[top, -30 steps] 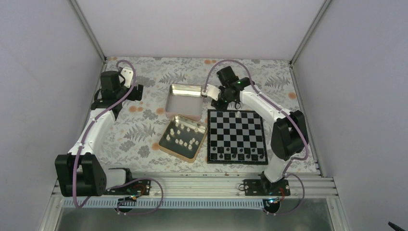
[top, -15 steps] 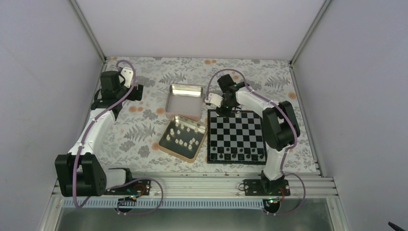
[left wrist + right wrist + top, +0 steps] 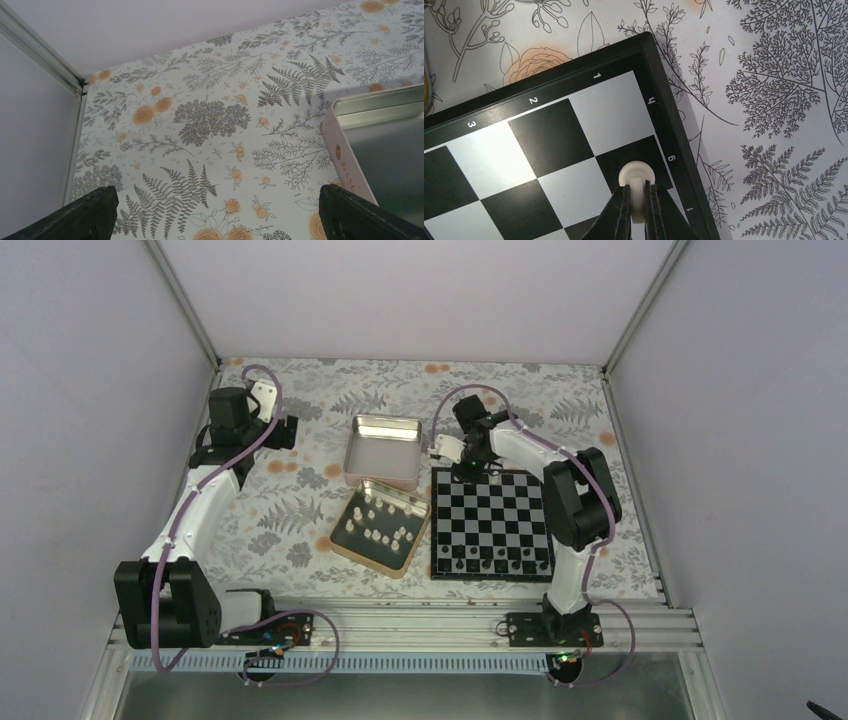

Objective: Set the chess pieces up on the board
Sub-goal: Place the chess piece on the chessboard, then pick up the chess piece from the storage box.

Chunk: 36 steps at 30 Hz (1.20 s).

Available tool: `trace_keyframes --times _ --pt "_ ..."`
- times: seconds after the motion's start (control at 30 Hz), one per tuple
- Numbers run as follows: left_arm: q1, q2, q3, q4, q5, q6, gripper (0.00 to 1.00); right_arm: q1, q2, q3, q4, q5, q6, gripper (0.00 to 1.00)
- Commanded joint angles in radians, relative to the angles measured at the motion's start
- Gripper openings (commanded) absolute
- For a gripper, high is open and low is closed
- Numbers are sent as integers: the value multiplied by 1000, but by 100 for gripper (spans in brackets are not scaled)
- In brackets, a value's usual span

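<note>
A surface (image 3: 300, 510) covered in a pale print of grey ferns and orange flowers carries three things. The black-and-silver board (image 3: 495, 520) lies flat toward the right edge. Just left of it sits a shallow metal tin (image 3: 385, 552), turned diagonally. A second, pink-walled tin (image 3: 383, 450) lies beyond it, nearer the far edge.
</note>
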<state>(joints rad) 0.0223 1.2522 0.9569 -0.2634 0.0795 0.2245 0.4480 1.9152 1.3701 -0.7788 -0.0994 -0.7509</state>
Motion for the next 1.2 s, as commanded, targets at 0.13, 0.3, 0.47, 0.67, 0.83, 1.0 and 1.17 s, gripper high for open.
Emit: trace_keyframes --times 0.13,0.3,0.47,0.67,0.83,1.0,1.17 --pt "5 3 0 13 6 7 100 -12 20 18 -6 -28 -2 6" --pt "6 3 -1 13 9 9 100 -15 21 29 -17 -44 5 20" --pt "5 1 -1 13 13 10 100 -18 9 37 -16 -48 12 35" --pt "5 -2 0 13 11 9 100 -18 -60 82 -53 -62 27 37" --pt "5 5 0 14 12 9 100 38 -104 168 -114 -80 45 38" --pt "5 0 0 13 10 9 100 214 -95 213 -142 -55 83 37" --pt "5 -3 -1 13 4 9 100 366 -43 271 -168 -74 109 36"
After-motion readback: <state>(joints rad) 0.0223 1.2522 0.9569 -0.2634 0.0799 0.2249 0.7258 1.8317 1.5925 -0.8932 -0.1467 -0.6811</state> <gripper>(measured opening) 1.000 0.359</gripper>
